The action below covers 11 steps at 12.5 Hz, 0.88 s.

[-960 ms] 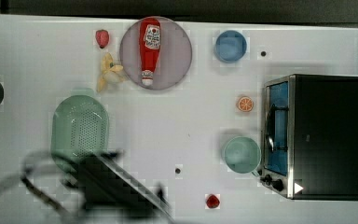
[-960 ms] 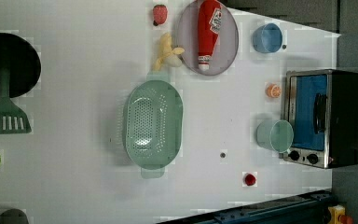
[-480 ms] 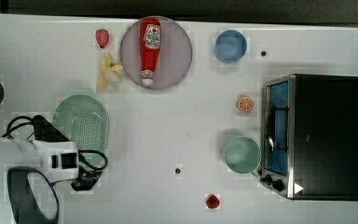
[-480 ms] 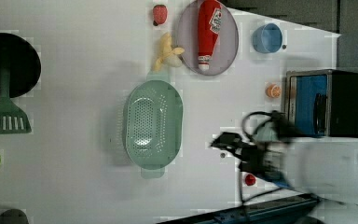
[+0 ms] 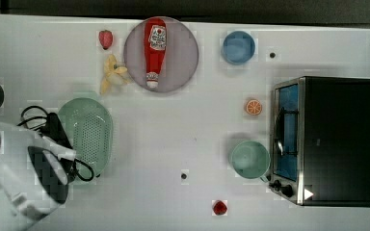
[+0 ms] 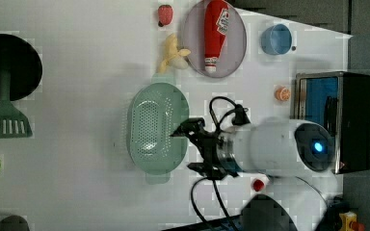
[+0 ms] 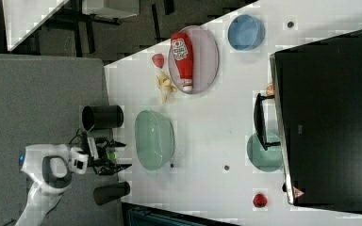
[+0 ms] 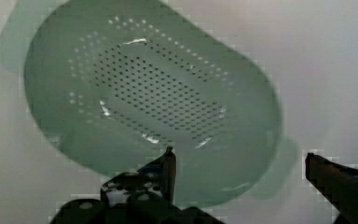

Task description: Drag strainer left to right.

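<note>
Top view first: the strainer [image 5: 87, 135] lies on the white table [image 5: 173, 144] toward nine o'clock of the scene, its long axis running twelve to six. The arm's white body covers part of its nine-o'clock rim, so the gripper's exact spot is hard to pin down here; it seems to sit at about eight o'clock of the bowl. The clear stretch of table lies at three o'clock of the strainer, before the green bowl [image 5: 249, 159] and the toaster oven [image 5: 325, 140].

Left view now: the strainer [image 6: 156, 129] is again an upright oval, and the gripper [image 6: 191, 146] comes in from its four o'clock, fingers spread wide, one fingertip [image 6: 182, 129] just over the three o'clock rim and the other down near the five o'clock edge.

Right view: the gripper [image 7: 118, 154] hangs at nine o'clock of the strainer [image 7: 154, 140], jaws apart and nothing between them, apparently short of the rim.

Wrist view: the strainer [image 8: 149, 98] fills the space ahead of the open fingers, its small end handle between them and its length running away on a slant. One fingertip [image 8: 169, 161] sits over the near wall, inside the rim; the other stands outside it. My read: the near rim is the hold for the drag.
</note>
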Tool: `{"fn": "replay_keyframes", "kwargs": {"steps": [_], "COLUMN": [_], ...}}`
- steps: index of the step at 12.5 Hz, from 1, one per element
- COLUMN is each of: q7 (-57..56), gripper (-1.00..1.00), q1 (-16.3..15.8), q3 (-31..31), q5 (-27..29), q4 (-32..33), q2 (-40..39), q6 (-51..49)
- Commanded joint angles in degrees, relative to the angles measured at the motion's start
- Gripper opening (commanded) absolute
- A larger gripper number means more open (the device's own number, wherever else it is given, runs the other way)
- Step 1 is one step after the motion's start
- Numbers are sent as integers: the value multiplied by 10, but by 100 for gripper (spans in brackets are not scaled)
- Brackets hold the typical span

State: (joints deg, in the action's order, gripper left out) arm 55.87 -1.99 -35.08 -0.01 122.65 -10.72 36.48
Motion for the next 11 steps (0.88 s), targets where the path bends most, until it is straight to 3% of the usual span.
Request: {"fn": "replay_keyframes", "kwargs": {"steps": [1, 6, 11], "q7": [150, 179, 179], "gripper": [100, 100, 100], "q1": [14, 2, -18], "q3": [4, 28, 83], "q5": [-30, -84, -95], "q4": [-5, -6, -4], "q2": [-73, -181, -216], "q6": [61, 177, 213]}}
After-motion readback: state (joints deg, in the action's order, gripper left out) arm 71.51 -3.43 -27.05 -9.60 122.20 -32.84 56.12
